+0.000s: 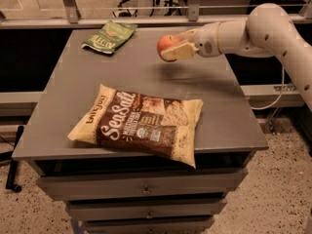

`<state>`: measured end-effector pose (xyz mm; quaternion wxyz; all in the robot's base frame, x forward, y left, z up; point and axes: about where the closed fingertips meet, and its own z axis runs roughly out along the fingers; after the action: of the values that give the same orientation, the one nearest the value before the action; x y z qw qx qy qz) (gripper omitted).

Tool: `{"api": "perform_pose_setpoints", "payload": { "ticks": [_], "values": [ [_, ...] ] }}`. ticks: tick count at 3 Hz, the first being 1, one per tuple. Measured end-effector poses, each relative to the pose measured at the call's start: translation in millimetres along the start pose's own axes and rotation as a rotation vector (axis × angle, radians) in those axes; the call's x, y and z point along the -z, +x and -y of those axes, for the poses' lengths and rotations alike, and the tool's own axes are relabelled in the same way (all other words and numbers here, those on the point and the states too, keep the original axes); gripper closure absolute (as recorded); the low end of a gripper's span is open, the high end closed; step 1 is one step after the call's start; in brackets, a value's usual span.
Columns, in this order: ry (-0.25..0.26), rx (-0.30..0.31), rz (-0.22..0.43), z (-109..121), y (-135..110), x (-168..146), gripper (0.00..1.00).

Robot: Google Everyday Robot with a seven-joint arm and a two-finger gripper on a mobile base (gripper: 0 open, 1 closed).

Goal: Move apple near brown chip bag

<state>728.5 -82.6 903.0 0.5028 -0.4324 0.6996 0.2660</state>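
The apple (166, 44), small, round and red-orange, is held in my gripper (171, 48) above the far middle of the grey table (73, 87). The gripper's pale fingers (178, 52) are shut around the apple, and the white arm reaches in from the right. The brown chip bag (139, 124), dark brown with pale yellow ends and white "Sea Salt" script, lies flat near the table's front edge, well in front of and below the apple.
A smaller green bag (109, 36) lies at the table's far left corner. Drawers (141, 191) sit under the tabletop. A metal rail (146, 19) runs behind the table. The floor (287, 179) is speckled at right.
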Motion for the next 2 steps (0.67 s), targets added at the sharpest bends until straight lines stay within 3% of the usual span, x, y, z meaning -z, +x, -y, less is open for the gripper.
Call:
{"api": "perform_pose_setpoints", "payload": {
  "ticks": [1,2],
  "values": [
    [-0.112,0.008,0.000,-55.5,-5.4,23.4,1.00],
    [-0.176,0.011,-0.004,-87.9,-5.9,39.2,1.00]
  ]
}}
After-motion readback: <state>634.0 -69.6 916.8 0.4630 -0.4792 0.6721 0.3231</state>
